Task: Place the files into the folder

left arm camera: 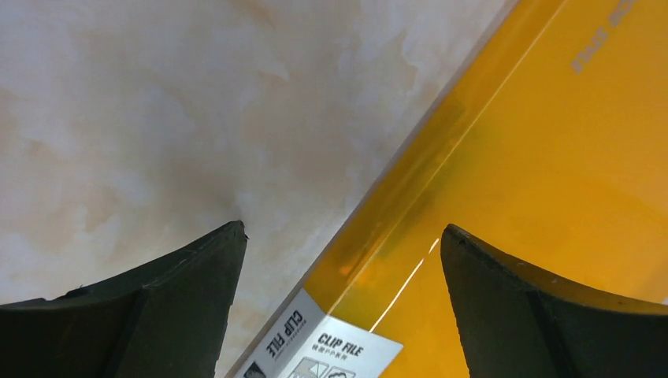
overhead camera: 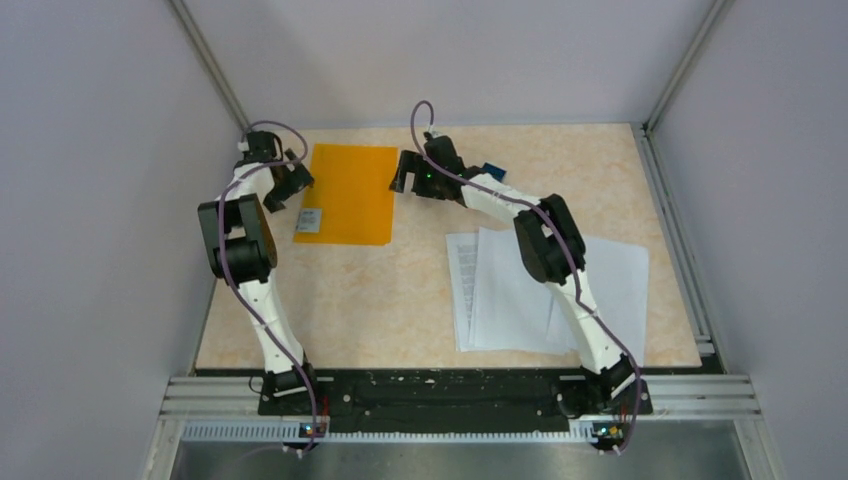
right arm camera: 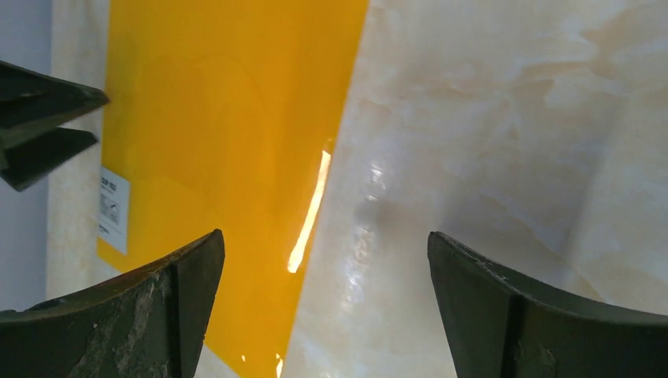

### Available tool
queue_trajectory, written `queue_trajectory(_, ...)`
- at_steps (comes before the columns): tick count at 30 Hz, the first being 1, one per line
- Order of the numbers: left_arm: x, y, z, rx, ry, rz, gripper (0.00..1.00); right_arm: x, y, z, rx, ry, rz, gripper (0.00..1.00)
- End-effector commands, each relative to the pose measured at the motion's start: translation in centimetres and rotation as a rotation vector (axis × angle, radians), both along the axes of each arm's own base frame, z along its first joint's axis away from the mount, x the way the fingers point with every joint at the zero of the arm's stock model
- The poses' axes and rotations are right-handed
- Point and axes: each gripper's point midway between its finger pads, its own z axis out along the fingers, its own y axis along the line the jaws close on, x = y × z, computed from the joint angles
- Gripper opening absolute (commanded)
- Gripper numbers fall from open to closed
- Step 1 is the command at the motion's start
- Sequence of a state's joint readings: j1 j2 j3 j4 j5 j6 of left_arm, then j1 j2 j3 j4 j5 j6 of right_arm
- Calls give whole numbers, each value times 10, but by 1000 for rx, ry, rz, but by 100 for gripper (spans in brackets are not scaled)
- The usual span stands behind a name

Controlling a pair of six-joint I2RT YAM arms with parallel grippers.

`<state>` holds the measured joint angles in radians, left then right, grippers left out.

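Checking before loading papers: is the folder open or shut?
Shut: the orange clip file lies flat, cover down, label showing; paper sheets lie apart, outside.

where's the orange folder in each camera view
Top external: the folder lies flat on the table, left of centre.
Left wrist: the folder fills the right half, its edge running diagonally.
Right wrist: the folder sits left of centre, top to bottom.
Shared landmark: its white label, seen in all three.
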<state>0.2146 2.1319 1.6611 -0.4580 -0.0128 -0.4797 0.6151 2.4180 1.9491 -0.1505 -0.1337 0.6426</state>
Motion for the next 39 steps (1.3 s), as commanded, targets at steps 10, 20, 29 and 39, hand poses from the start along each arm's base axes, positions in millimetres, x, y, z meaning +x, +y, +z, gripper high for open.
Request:
queue_trajectory(10,-2,-48,-28,-193,62,-120,97,-6,53,-30,47,29,25,99)
queue_trajectory(20,-54,-103,-32,-253,160,-137,94,-17,46,-33,22,42,57,99)
queue_trajectory(29,-108,-154,-28,-289,195,-196,90,-58,21,-42,-5,101,87,99)
queue_trajectory(39,-168,-186,-20,-293,184,-180,82,-120,-8,-39,-28,157,126,99)
